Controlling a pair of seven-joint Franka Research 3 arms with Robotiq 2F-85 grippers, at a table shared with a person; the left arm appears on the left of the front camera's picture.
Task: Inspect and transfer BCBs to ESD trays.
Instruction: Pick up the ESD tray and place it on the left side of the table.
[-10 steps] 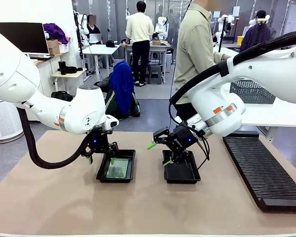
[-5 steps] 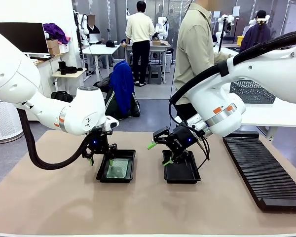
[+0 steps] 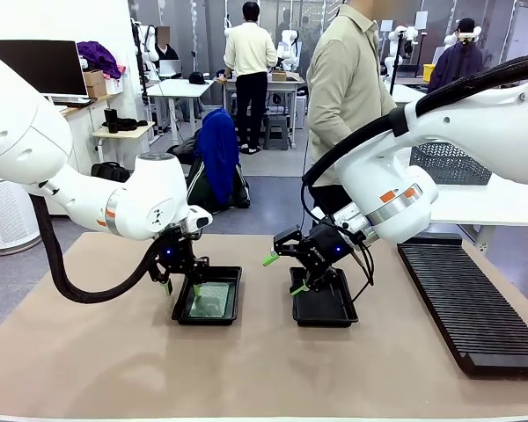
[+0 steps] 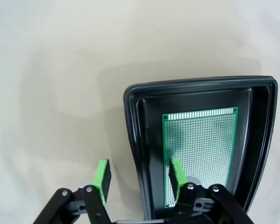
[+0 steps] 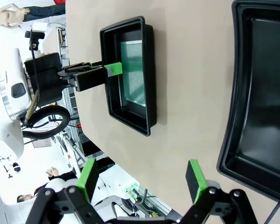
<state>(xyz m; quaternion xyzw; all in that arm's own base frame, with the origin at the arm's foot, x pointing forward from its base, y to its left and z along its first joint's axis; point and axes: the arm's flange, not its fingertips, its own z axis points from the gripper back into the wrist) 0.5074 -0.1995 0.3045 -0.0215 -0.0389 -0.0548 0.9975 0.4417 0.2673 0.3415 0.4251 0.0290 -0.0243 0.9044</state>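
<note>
the board (image 4: 200, 154) lies flat on the floor of the left tray (image 4: 130, 121), green face up. my left gripper (image 4: 138, 164) is open, astride that tray's left wall: one finger outside over the table (image 4: 56, 70), one inside above the board's edge. i judge a pinch here takes the wall, not the board, so i'd shift inward and go down slowly. my right gripper (image 5: 141, 165) hangs open above the left edge of the empty right tray (image 5: 240, 93).

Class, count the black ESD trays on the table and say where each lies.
2. The left tray lies beneath the left gripper and holds a green board; the right tray lies beneath the right gripper.
</note>
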